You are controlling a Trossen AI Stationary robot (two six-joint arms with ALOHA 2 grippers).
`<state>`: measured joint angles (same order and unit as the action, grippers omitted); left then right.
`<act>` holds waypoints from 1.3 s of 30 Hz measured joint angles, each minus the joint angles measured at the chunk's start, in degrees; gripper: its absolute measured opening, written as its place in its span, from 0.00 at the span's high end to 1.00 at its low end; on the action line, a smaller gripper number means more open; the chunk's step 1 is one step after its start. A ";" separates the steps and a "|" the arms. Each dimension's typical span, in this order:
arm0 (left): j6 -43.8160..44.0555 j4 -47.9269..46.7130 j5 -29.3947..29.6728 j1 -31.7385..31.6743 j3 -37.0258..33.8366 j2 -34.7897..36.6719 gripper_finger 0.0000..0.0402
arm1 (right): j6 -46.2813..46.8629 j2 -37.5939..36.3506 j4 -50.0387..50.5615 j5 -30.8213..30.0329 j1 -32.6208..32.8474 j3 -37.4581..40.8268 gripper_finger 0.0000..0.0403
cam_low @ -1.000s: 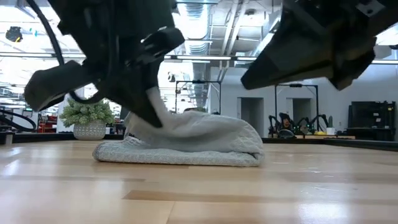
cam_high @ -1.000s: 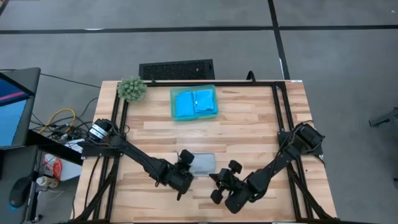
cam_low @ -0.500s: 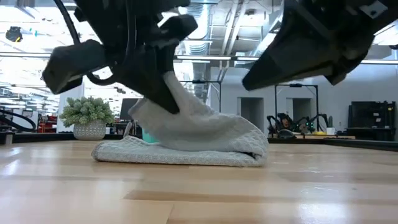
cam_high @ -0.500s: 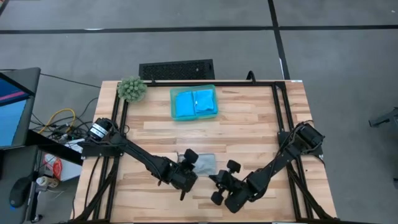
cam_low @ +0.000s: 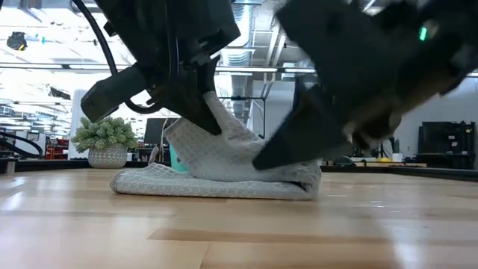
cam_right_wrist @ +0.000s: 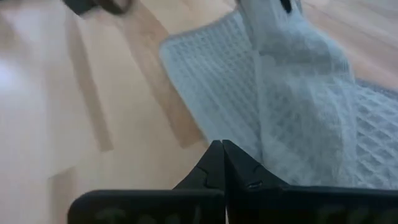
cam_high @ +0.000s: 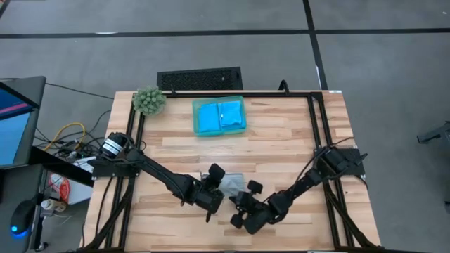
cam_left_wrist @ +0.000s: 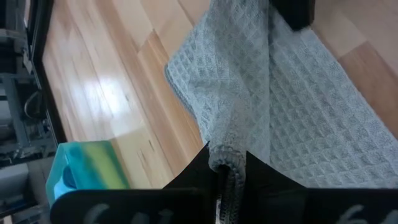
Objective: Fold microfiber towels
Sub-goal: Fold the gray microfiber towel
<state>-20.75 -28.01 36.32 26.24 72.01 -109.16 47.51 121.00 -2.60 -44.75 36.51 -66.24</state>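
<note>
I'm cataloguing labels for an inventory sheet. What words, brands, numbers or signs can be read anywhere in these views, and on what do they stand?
None can be read.
Grey towel: plain waffle weave, no tag in view.
Blue towels in the teal tray: no print.
Monitor left of the table: colours only, too small to read.
Room behind, low view: signs or screens too blurred to read.

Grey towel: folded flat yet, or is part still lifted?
Partly lifted. The left end effector pinches one edge of the grey towel above the rest, which lies on the table.
</note>
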 joint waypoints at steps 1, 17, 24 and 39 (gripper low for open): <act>0.00 0.02 0.02 0.00 0.00 0.00 0.97 | 0.02 0.42 0.01 0.13 -0.32 0.01 0.98; 4.89 8.96 -10.80 0.63 0.00 -0.02 0.97 | -1.36 -1.95 21.57 8.45 2.05 -0.44 0.98; 2.37 17.05 -19.03 0.07 0.04 -0.02 0.97 | -5.26 -6.15 35.41 10.17 6.38 0.10 0.98; -0.21 26.01 -15.97 -1.42 0.33 -5.38 0.97 | 5.82 -11.03 31.98 0.42 14.69 0.09 0.97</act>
<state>-20.96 -2.00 20.35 24.82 72.34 -114.55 53.33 109.97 29.38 -44.33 51.20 -66.15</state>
